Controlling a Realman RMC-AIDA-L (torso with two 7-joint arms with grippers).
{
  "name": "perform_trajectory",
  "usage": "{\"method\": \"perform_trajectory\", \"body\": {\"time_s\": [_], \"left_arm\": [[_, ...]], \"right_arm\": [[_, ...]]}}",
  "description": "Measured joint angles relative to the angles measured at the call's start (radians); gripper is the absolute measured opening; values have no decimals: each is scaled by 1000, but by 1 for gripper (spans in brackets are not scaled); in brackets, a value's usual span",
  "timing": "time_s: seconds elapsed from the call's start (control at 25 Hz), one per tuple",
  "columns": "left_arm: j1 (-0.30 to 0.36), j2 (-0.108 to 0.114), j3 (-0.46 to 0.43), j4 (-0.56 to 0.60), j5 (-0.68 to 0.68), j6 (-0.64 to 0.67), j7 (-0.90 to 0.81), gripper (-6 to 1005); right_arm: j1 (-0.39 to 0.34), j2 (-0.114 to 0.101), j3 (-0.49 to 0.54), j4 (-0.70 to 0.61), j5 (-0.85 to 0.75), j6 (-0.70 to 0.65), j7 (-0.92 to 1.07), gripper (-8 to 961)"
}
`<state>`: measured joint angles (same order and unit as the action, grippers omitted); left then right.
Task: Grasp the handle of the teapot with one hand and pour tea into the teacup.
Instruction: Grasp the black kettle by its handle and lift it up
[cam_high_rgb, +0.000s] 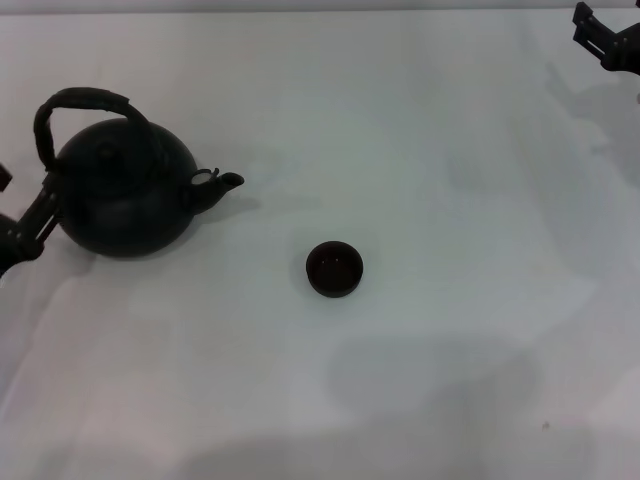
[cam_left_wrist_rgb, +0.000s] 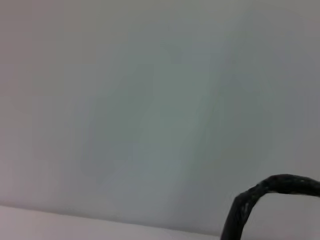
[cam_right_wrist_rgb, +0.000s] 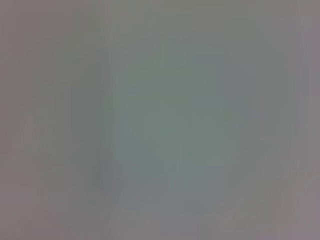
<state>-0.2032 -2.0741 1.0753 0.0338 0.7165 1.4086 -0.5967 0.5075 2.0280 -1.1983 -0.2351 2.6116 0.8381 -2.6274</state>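
Observation:
The black teapot (cam_high_rgb: 125, 195) stands upright at the left of the white table (cam_high_rgb: 450, 200), its short spout (cam_high_rgb: 222, 183) pointing right toward the teacup. Its dark arched handle (cam_high_rgb: 75, 105) rises over the body and also shows as a curved bar in the left wrist view (cam_left_wrist_rgb: 270, 192). The small dark teacup (cam_high_rgb: 334, 269) stands alone near the table's middle, right of the spout and nearer to me. My left gripper (cam_high_rgb: 22, 228) is low at the left edge, right against the teapot's left side. My right gripper (cam_high_rgb: 605, 40) is parked at the far right corner, away from both.
The white table has nothing on it but the teapot and teacup. The right wrist view shows only a blank pale surface. Soft shadows lie across the near part of the table.

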Motion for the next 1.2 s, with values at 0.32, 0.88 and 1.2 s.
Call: {"method": "perform_trajectory", "body": {"time_s": [0.32,0.88,1.2], "left_arm": [[-41,0,-5,0,-10,-30,23,770],[-86,-5,-14,-7,-28,-58,68,589],[-108,-7,-15,-9,-54,-122,77,330]], "right_arm": [[-4,0,3,23,0,4,1,869],[-1,0,5,37,2,11,3,869],[0,0,5,36,2,12,3,868]]}}
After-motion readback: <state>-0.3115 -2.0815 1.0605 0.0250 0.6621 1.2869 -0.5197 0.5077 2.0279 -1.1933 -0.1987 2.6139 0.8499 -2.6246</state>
